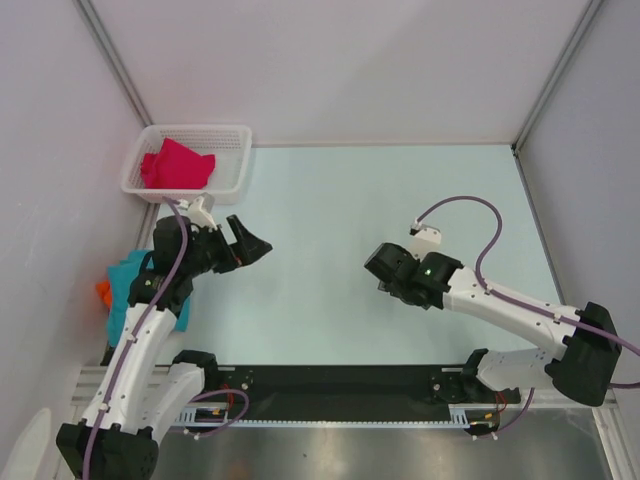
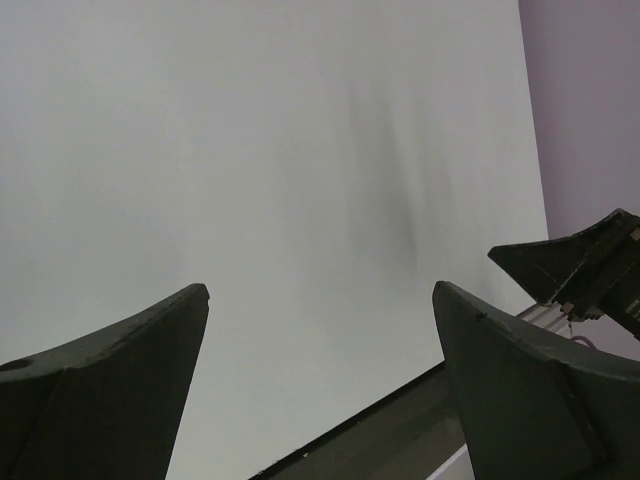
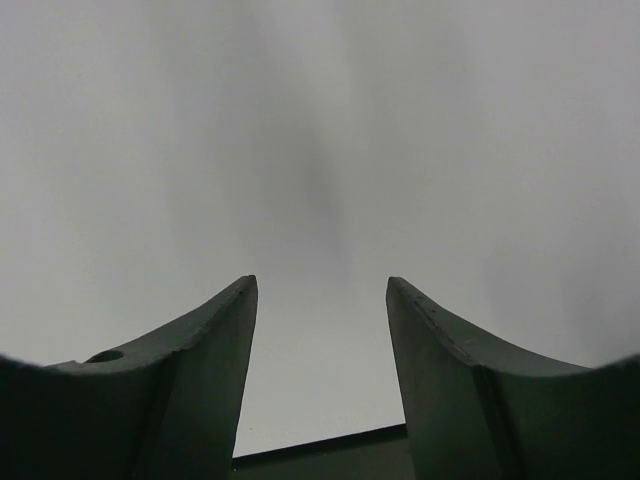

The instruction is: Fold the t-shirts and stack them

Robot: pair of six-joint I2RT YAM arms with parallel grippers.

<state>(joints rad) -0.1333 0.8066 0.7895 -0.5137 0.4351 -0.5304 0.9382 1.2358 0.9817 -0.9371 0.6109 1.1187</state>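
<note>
A crimson-pink t-shirt [image 1: 177,165] lies crumpled in the white mesh basket [image 1: 233,170] at the back left. A teal-blue t-shirt [image 1: 128,275] and an orange one [image 1: 103,291] lie at the table's left edge, partly hidden under my left arm. My left gripper [image 1: 255,244] hangs over the bare table right of the basket, open and empty; in the left wrist view [image 2: 320,290] its jaws stand wide apart. My right gripper [image 1: 378,268] is over the middle of the table, open and empty; the right wrist view [image 3: 320,285] shows only bare table between its fingers.
The pale table [image 1: 400,200] is walled on the left, back and right. A black strip [image 1: 340,385] runs along the near edge between the arm bases. The right arm's tip [image 2: 590,265] shows at the right of the left wrist view.
</note>
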